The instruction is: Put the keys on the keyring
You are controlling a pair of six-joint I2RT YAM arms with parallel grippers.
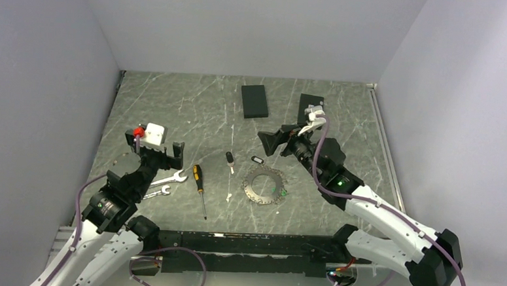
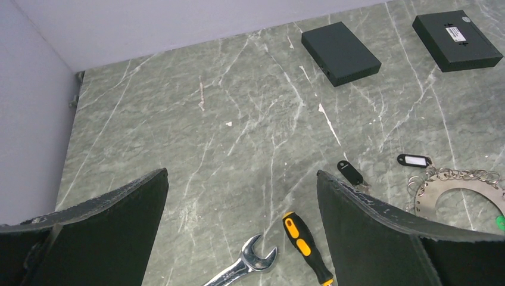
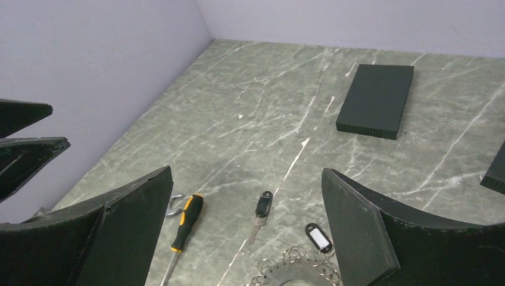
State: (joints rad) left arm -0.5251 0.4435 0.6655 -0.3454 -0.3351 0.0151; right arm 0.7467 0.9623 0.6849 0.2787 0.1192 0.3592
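While your left fingers (image 2: pixel 119 226) and right fingers (image 3: pixel 369 232) stand fully spread and hold nothing, locate the keyring (image 1: pixel 250 185): a flat grey metal ring lying on the counter (image 1: pixel 174 106), edged with thin chain and carrying a small green tag (image 1: pixel 282 192). One key (image 1: pixel 229 159), black-headed with a short silver blade, lies just left of the keyring, not touching it. The left fingers hover well left of the keyring; the right fingers hover behind it.

Grey-green marbled table (image 1: pixel 174 106) veined in white, boxed in by plain pale lilac walls (image 1: pixel 244 24) at the back and both sides, under soft, even light.
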